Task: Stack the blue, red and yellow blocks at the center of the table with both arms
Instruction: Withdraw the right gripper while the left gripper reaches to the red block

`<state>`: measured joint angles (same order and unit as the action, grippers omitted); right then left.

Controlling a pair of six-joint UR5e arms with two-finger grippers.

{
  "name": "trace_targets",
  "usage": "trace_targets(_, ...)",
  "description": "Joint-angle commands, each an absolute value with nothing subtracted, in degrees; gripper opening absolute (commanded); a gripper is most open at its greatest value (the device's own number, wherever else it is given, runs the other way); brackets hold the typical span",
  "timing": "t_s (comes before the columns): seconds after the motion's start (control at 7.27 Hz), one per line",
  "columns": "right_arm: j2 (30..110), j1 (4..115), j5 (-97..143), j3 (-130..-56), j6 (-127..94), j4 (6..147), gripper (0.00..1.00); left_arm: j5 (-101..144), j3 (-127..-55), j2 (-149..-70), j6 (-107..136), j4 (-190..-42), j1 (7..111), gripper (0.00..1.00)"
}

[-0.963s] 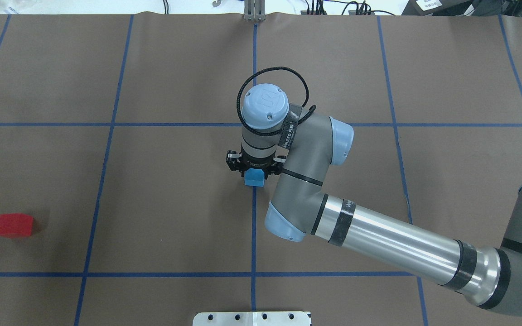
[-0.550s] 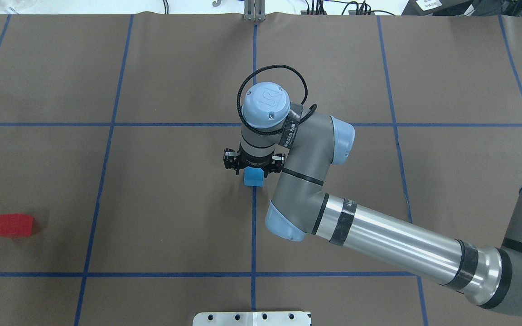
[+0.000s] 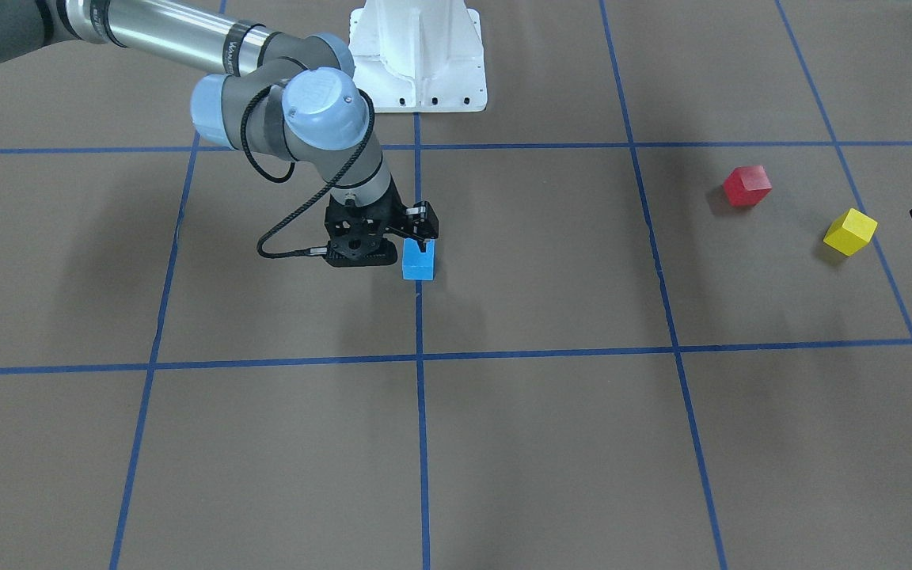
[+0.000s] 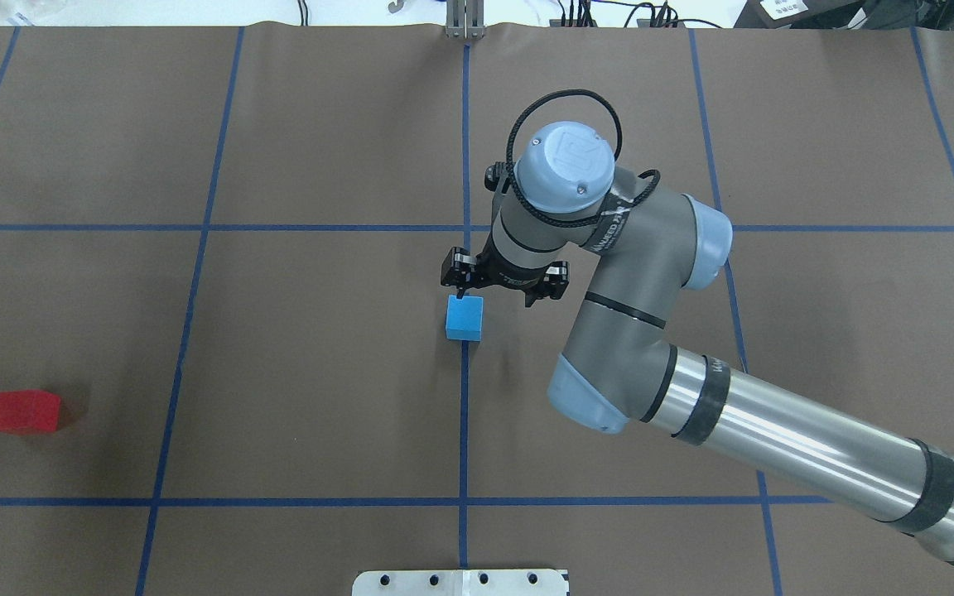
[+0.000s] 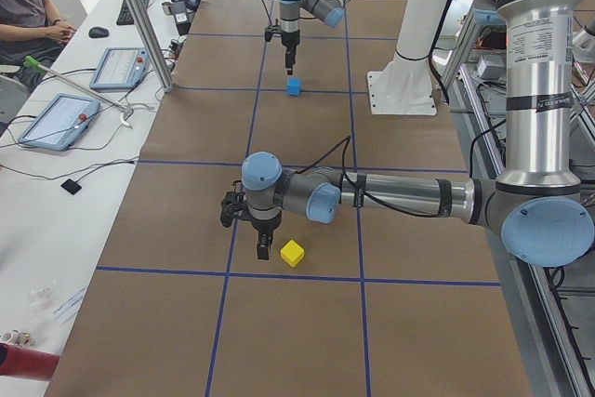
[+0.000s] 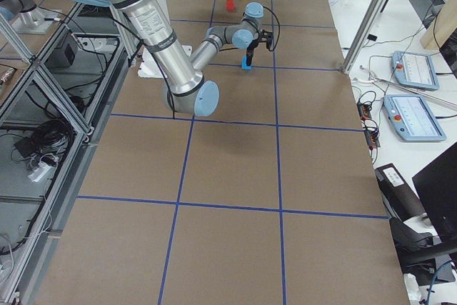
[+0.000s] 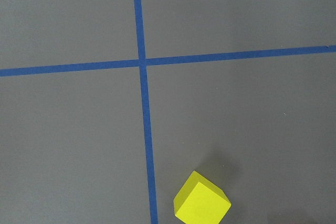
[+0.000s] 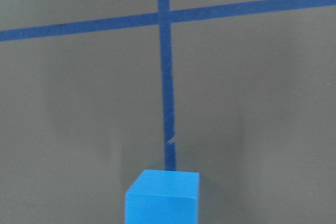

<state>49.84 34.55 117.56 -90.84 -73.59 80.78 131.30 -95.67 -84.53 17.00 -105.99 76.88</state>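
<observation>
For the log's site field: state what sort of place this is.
Probably a robotics lab workcell: a silver-and-grey jointed left arm and right arm, a brown matte table gridded with blue tape, and a white side bench holding grey touchscreen pendants.

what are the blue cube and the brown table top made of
The blue cube: matte, evenly coloured, crisp edges, no grain; likely foam or painted wood, cannot tell which. The brown table top: looks like matte paper sheeting, slightly wrinkled along the blue tape.
</observation>
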Motion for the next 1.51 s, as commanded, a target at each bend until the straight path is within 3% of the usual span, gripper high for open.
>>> trace_targets(0.0, 59.01, 41.8, 123.98, -102.16, -73.48, 80.86, 1.0, 130.69, -89.76, -84.29, 18.45, -118.32, 73.49, 1.0)
trace_targets(0.55, 75.12, 47.19, 124.89, -109.95, -61.74, 80.16, 1.0, 127.53, -93.14, -82.36, 49.35, -128.58, 62.07, 1.0)
trace_targets(0.83, 75.67, 47.2, 124.8, -110.04, -61.35, 80.16, 1.0, 124.22, -101.03, -77.99, 59.12, -128.67, 54.79, 1.0)
trace_targets(1.38, 79.45, 47.37, 124.37, -109.78, -57.48, 80.07, 1.0, 118.3, -106.87, -72.52, 68.37, -128.76, 44.32, 1.0)
